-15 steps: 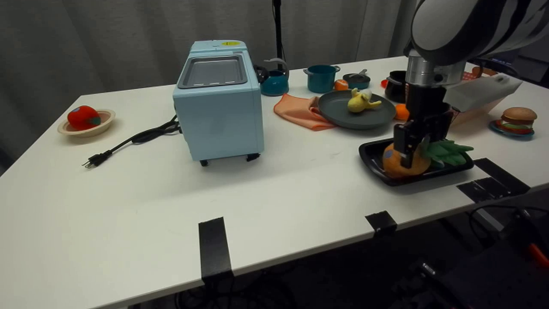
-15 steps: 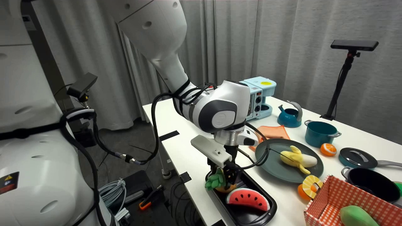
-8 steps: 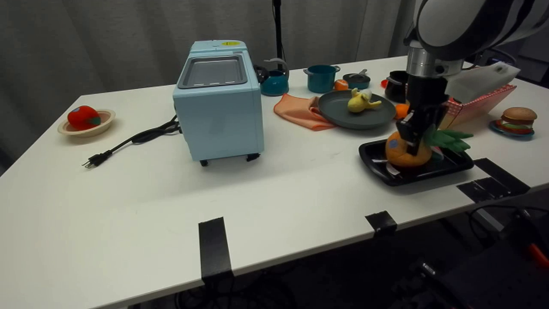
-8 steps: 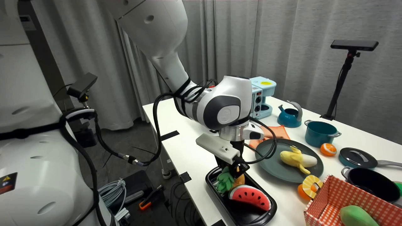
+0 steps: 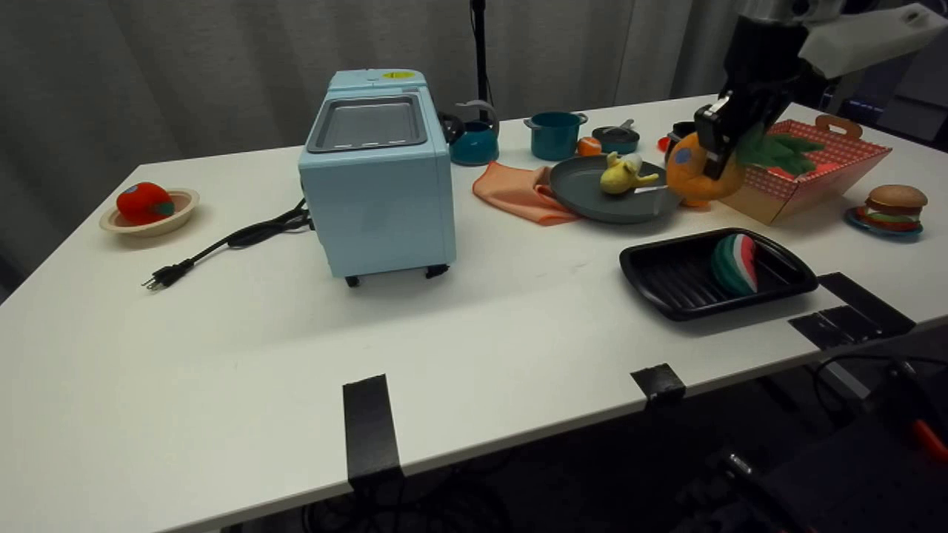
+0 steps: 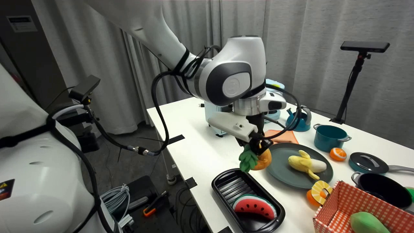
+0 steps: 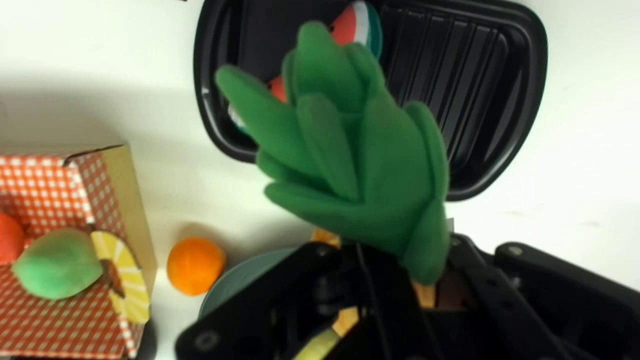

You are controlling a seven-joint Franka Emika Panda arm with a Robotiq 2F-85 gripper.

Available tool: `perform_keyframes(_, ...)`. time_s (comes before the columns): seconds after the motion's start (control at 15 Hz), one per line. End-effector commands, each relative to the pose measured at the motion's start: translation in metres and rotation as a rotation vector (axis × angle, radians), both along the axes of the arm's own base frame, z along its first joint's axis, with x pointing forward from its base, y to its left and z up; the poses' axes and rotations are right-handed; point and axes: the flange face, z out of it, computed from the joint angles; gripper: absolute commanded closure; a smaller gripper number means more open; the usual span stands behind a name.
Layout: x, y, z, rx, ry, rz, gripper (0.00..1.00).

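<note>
Gray curtains hang behind the white table. Over it, the gripper is clamped on a plush pineapple, holding it in the air near a black ridged pan where a plush watermelon slice lies.

Teal kettle near a teal pot

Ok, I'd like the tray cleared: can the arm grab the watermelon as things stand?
Probably not: its gripper holds the pineapple. Otherwise the way looks free, with the watermelon uncovered in the tray.
</note>
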Motion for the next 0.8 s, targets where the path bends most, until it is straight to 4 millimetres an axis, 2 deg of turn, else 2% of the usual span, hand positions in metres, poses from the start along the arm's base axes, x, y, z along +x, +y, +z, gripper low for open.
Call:
perform_keyframes(0.0,-0.002,-0.029,0.052,-0.013,-0.097,-0.059,0.96)
perform_keyframes(0.2,-0.002,-0.062,0.076,-0.027,-0.159,-0.130,0.96)
perform_keyframes(0.33,-0.001,-0.090,0.083,-0.045,-0.181,-0.184,0.96)
perform_keyframes(0.73,-0.003,-0.168,0.083,-0.072,-0.197,-0.383,0.96)
